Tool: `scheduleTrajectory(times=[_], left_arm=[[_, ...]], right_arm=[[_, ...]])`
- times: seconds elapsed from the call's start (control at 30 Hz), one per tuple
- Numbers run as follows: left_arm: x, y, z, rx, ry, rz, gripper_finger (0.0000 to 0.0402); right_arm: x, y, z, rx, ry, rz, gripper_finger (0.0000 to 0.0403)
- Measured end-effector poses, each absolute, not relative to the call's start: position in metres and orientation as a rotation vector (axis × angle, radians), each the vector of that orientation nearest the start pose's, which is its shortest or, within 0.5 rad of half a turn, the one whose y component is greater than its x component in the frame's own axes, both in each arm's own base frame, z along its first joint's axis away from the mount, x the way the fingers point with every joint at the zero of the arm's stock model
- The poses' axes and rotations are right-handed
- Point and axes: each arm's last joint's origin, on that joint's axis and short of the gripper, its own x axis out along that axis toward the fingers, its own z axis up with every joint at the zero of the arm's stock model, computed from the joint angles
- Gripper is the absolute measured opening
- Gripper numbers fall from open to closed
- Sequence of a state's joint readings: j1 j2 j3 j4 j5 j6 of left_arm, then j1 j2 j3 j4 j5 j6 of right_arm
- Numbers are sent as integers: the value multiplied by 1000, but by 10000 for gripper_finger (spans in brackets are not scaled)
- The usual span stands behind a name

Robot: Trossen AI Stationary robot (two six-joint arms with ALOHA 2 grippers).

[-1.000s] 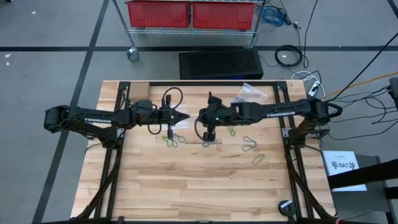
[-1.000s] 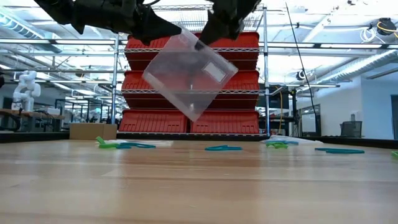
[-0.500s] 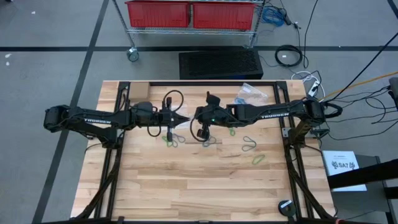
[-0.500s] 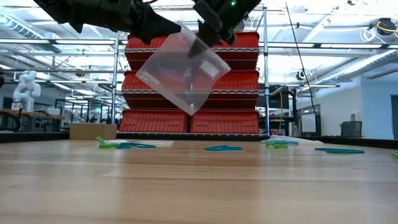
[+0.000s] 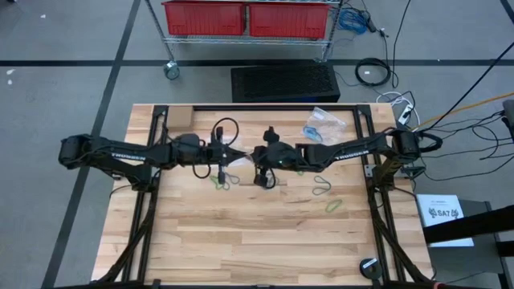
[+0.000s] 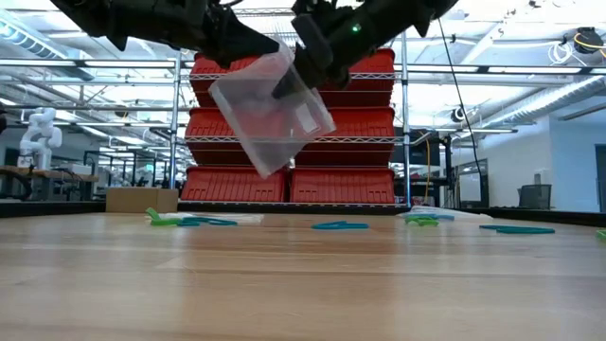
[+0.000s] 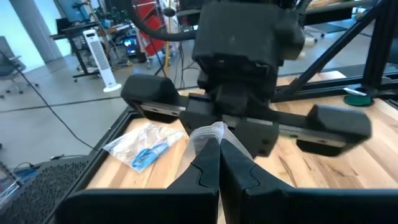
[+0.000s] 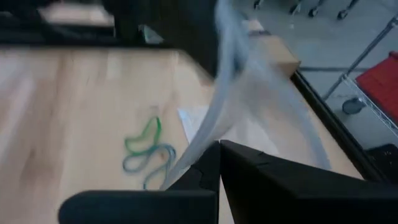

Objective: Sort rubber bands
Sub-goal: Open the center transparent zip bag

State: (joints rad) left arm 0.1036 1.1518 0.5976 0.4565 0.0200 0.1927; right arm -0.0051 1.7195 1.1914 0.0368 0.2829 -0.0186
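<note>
Left arm: reaches level from the left side toward the middle of the counter (image 5: 241,241), well above its surface.
Left gripper (image 5: 238,154): fingers (image 7: 208,163) pressed together, pinching the upper edge of a clear plastic bag (image 6: 272,111).
Right arm: stretches from the right side across to the middle, wrist bent downward, meeting the left arm tip to tip.
Right gripper (image 5: 259,157): fingers (image 8: 211,163) closed and pushed into the open mouth of the same bag.
Clear plastic bag: hangs tilted in the air between the two grippers, clear of the counter; contents cannot be told.
Rubber bands (image 5: 323,186): lie loose on the counter, green and blue-grey; a pair below the left gripper (image 5: 219,181), others under and beside the right arm, one green loop (image 5: 333,206) further toward the near right.
Second bag (image 5: 324,124): lies flat near the far edge of the counter, with blue bands inside.
Background: red bins (image 6: 331,185) on a wire rack behind the counter.
</note>
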Motion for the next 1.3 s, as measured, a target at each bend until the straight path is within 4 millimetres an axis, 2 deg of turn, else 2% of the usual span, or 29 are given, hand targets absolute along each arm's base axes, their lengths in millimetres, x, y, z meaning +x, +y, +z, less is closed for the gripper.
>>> scheduleTrajectory(times=[0.1,0.17,0.5,0.63,0.93,1.07,1.2,1.3], left_arm=[[249,24,257,192,99,79,0],[249,24,258,193,90,85,0],[249,24,260,186,69,91,0],[249,20,260,186,68,78,0],[250,14,263,188,37,54,0],[254,11,264,189,-10,53,0],[263,8,258,189,-29,80,0],[268,7,256,198,-22,108,0]], right_arm=[[387,-10,250,-57,429,-280,7],[387,-9,250,-42,431,-263,25],[388,-15,253,70,377,-298,205],[388,-13,256,70,356,-292,237],[371,6,275,47,391,-238,233],[369,11,279,27,379,-220,229],[373,10,271,-1,409,-224,193],[374,10,271,-8,397,-232,134]])
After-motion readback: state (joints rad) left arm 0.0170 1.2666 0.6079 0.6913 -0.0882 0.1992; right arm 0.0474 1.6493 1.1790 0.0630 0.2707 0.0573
